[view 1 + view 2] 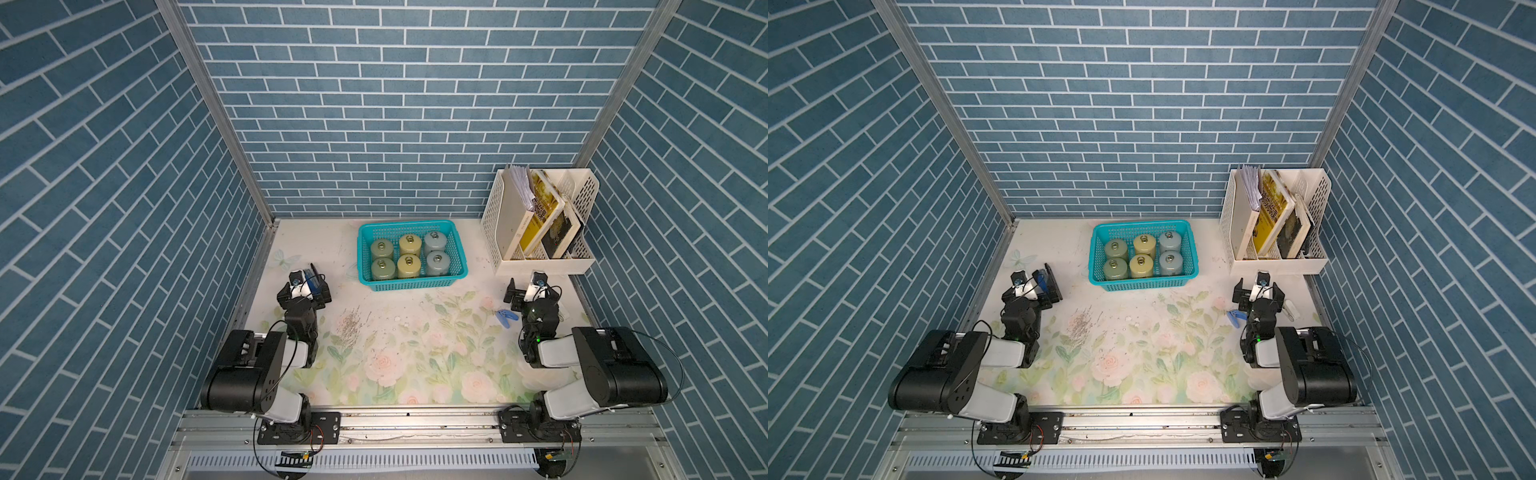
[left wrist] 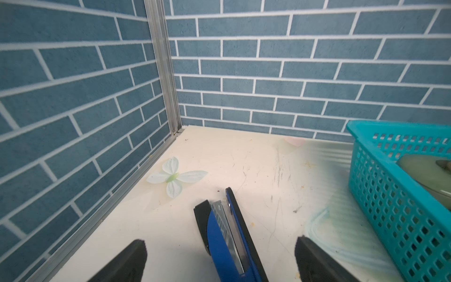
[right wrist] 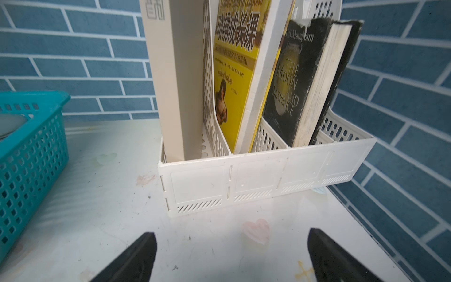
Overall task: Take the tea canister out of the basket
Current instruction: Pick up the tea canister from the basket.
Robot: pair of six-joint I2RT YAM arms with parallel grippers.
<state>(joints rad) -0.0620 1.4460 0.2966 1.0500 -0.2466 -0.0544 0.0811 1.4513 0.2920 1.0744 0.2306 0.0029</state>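
Six upright tea canisters (image 1: 409, 266) wait in the teal basket (image 1: 411, 284) at the tabletop's (image 1: 395, 332) far middle, ahead of and between your left end effector (image 2: 220, 244), spread astride a blue stapler (image 2: 227, 232), and your right end effector (image 3: 230, 238), spread and empty, neither clearly nearer.

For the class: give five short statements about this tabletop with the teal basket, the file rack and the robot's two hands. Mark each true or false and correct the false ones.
1. The basket holds six tea canisters, in two rows of three. True.
2. The right hand grips a canister. False: it is open and empty, facing the file rack.
3. The left hand is open, with a blue stapler in the gap. True.
4. The file rack is empty. False: it holds books.
5. One canister stands outside the basket. False: all six are inside it.
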